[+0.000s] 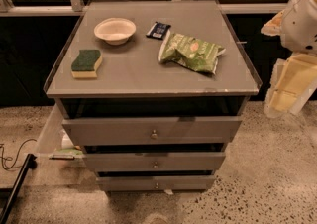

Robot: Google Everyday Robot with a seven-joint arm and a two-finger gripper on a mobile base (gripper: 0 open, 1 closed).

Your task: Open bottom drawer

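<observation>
The bottom drawer [156, 183] is the slimmest grey front of three, lowest on the cabinet, with a small round metal knob [156, 185] at its centre. A dark gap shows above its front, and its interior is hidden. The mid-sized drawer [154, 161] and the tallest top drawer [152, 130] sit above it, each front standing flush with the one below. My gripper [290, 89], white arm with pale yellow end, hangs at the right edge of the view, level with the cabinet top, well above and right of the bottom drawer. It holds nothing that I can see.
On the cabinet top [133, 72] lie a white bowl [115, 30], a green-and-yellow sponge [86, 63], a green snack bag [190, 52] and a small dark packet [158, 29]. A black cable [12, 161] and a dark bar [17, 186] lie on the speckled floor at left.
</observation>
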